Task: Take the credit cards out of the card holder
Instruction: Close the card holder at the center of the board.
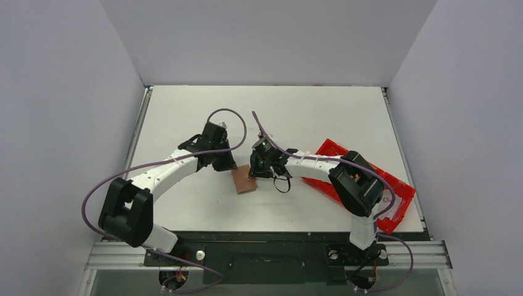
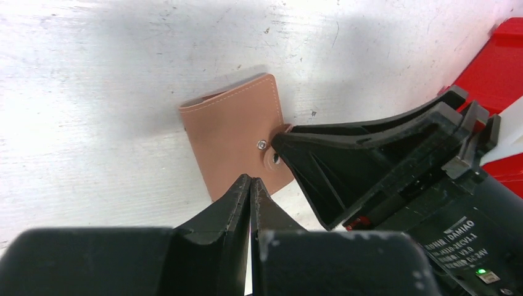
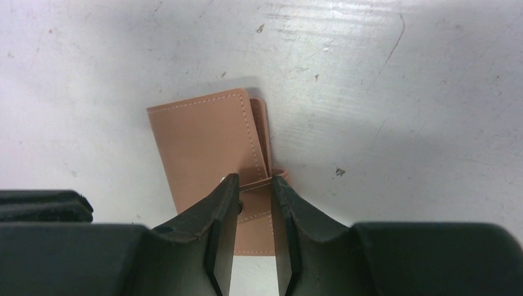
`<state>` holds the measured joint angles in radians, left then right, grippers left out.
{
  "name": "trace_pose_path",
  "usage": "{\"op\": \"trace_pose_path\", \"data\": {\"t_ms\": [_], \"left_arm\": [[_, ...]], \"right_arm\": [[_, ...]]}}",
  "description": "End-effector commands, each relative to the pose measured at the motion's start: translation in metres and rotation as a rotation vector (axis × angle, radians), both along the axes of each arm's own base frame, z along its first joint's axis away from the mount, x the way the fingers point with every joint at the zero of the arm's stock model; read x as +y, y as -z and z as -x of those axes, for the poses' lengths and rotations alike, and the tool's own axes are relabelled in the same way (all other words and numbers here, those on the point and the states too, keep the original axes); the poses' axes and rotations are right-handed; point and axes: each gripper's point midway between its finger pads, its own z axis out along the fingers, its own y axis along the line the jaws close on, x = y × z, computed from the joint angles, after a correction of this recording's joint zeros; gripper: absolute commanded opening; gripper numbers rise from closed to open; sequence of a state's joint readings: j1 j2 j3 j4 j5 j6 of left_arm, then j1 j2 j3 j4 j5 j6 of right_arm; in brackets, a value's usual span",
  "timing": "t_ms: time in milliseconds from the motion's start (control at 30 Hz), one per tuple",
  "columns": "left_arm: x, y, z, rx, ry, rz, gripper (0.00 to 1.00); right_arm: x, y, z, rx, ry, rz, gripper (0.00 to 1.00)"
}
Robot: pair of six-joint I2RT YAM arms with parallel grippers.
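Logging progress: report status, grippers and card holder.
Left gripper shut, tips at edge of closed brown leather card holder. Right gripper straddling small brown strap tab, grip unclear. No cards out; nothing blocking.

brown card holder [image 1: 245, 183], red tray [image 1: 404, 189]

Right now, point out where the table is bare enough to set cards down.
Bare: the far table strip between the arms and the back wall, and the near patch between card holder and the arm bases. Crowded: the centre, where left gripper and right gripper meet at the holder; the red tray fills the right.
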<state>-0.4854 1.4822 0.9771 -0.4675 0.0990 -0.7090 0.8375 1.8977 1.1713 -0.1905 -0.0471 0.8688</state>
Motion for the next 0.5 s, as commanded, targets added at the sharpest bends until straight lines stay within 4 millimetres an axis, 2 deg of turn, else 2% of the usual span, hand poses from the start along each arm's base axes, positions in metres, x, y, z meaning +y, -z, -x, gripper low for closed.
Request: {"op": "trace_pose_path", "data": {"t_ms": [0,167,467], "left_arm": [[0.009,-0.020,-0.003,-0.059,-0.007,-0.006,0.01],[0.009,-0.029,-0.004,-0.077,-0.002,0.004,0.01],[0.008,-0.050,-0.006,-0.120,0.014,0.023,0.02]], "right_arm": [[0.010,-0.052,-0.007,-0.053,-0.017,-0.100,0.25],[0.012,-0.079,-0.012,-0.080,-0.019,-0.145,0.27],[0.003,-0.109,-0.019,-0.131,-0.010,-0.161,0.31]]}}
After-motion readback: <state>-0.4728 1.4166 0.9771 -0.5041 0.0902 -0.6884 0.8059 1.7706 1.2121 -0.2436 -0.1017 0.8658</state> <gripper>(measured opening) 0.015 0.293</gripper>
